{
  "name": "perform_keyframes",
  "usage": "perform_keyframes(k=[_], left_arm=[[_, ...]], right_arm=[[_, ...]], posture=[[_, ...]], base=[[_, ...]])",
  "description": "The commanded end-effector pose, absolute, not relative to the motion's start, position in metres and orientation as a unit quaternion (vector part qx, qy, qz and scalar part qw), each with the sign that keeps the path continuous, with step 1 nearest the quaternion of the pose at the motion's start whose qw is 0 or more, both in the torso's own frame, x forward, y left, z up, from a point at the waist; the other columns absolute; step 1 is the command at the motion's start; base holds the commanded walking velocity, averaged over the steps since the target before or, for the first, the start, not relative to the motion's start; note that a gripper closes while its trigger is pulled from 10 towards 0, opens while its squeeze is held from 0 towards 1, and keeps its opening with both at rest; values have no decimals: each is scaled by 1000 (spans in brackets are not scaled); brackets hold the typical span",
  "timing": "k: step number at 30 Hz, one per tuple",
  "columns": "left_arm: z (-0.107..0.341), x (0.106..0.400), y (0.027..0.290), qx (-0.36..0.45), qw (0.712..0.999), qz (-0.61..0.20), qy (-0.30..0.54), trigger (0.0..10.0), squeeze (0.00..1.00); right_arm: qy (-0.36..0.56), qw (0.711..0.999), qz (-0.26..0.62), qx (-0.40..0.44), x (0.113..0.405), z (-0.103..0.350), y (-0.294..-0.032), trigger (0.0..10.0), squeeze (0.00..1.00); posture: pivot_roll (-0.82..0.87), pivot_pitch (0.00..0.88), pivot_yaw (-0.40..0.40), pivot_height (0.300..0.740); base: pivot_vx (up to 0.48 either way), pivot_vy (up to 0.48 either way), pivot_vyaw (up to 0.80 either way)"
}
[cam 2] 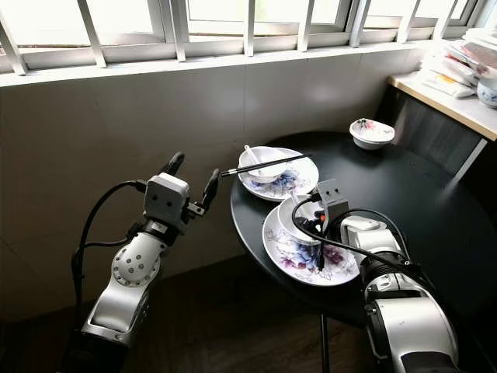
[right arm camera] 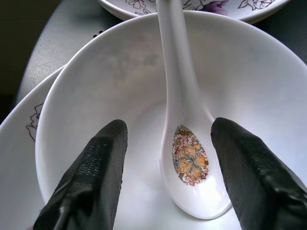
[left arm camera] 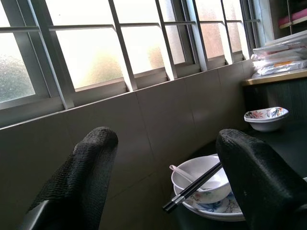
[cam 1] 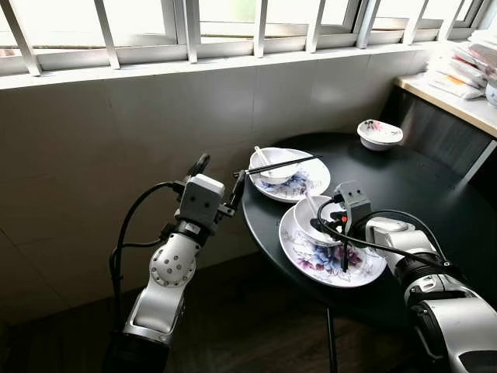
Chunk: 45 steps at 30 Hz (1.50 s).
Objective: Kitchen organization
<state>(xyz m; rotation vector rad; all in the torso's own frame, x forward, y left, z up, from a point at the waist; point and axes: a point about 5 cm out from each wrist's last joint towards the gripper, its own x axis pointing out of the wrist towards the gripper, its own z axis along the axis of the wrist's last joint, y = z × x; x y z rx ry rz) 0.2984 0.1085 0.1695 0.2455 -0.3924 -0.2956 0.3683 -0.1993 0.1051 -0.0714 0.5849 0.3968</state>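
A: Where's the spoon [right arm camera: 184,143]?
B: In the near bowl [cam 1: 317,220] on the floral plate [cam 1: 326,260], centre-right of frame. The right hand [right arm camera: 168,167], fingers spread and grasping nothing, straddles its scoop; the handle runs away toward the upper frame.
A: And the left hand [cam 1: 220,180]?
B: Released too, left of the tabletop [cam 1: 419,194], facing the far bowl [cam 1: 273,167] with chopsticks [cam 1: 279,165] across it. Right is nearer.

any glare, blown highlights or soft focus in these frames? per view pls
Left and right eye views: window blown out to white, dark round table carries a soft sheen, floor underexposed. Left wrist view: panes overexposed, left gripper fingers large and soft close to the lens, chopsticks fairly sharp. Right wrist view: evenly lit, spoon and bowl sharp, right gripper fingertips slightly blurred.
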Motion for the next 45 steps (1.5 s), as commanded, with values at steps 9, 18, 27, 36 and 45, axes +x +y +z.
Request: perform_keyframes(k=[9,18,27,36,45], left_arm=[[170,300,107,127,963,-143,-191,10000,0],[116,297,110,178,969,-165,-42,10000,0],[102,293,110,199,964,-177,-8,10000,0],[67,284,115,229,949,-190,101,10000,0],[62,280,123,262,936,-188,144,10000,0]], right_arm=[[337,929,152,-6,365,97,-206,10000,0],[371,916,152,-2,360,89,-202,10000,0],[364,918,158,-10,363,93,-201,0,0],[356,922,147,-35,365,95,-204,0,0],[252,957,87,-113,385,128,-209,0,0]], posture=[[59,0,-58,740],[61,0,-57,740],[60,0,-65,740],[57,0,-66,740],[60,0,-66,740]], base=[[0,0,0],[0,0,0],[0,0,0],[0,0,0],[0,0,0]])
